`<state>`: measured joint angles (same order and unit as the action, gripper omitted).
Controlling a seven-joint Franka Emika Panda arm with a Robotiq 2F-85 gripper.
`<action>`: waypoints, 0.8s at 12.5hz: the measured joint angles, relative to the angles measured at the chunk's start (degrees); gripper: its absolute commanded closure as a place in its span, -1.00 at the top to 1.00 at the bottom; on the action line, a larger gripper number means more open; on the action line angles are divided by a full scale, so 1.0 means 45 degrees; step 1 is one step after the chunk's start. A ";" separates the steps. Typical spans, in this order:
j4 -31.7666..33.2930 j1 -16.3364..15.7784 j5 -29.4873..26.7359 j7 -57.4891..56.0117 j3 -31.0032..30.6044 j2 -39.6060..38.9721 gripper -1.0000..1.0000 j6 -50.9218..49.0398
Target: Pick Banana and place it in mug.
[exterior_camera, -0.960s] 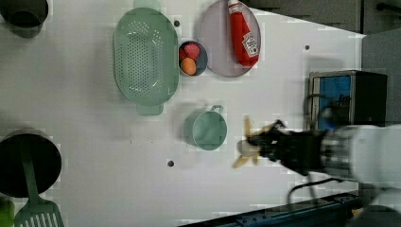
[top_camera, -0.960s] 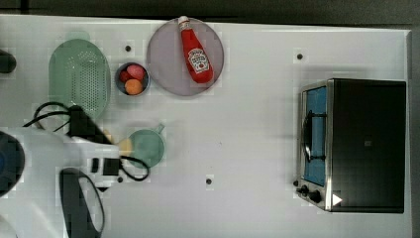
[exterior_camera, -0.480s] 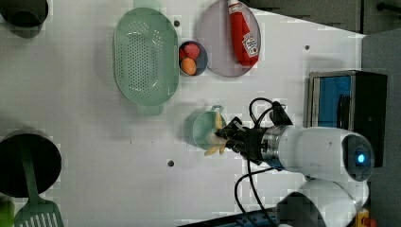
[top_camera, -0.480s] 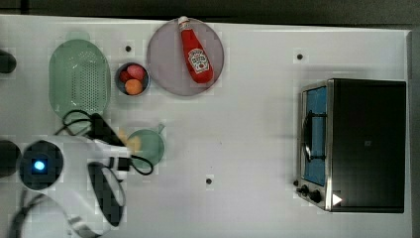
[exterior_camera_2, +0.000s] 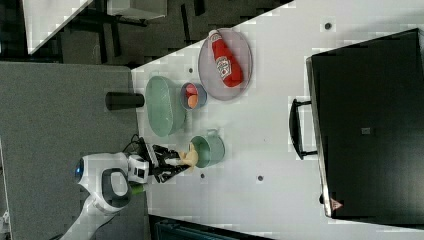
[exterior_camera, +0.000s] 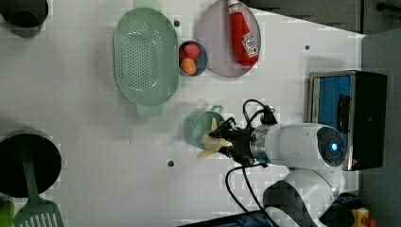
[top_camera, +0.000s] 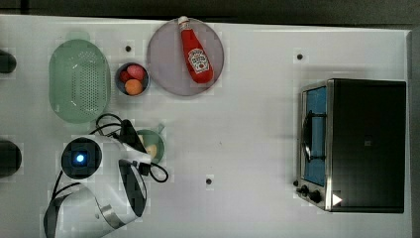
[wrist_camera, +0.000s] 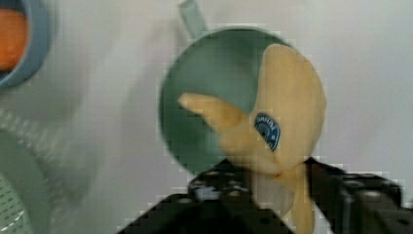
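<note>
claw (wrist_camera: 280,187): partly apart | around banana (wrist_camera: 287,107) | over mug (wrist_camera: 204,97)

You are seeing the banana (wrist_camera: 287,112) running behind the black gripper (wrist_camera: 280,195), its lower end hiding there. In the top view the arm is covering part of the mug (top_camera: 157,140). The colander (wrist_camera: 12,195) is being cut off at the wrist picture's edge.
</note>
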<state>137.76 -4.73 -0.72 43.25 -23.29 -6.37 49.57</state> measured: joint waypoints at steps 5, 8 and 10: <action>-0.0174 0.0216 0.0452 0.0012 -0.0016 0.0500 1.00 0.0330; -0.0522 0.0192 0.0085 0.0012 -0.0053 0.1010 1.00 0.0267; -0.0920 0.0036 0.0083 -0.0423 0.0445 0.1705 1.00 -0.1654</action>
<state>133.62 -4.57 -0.35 41.35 -21.29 1.30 42.13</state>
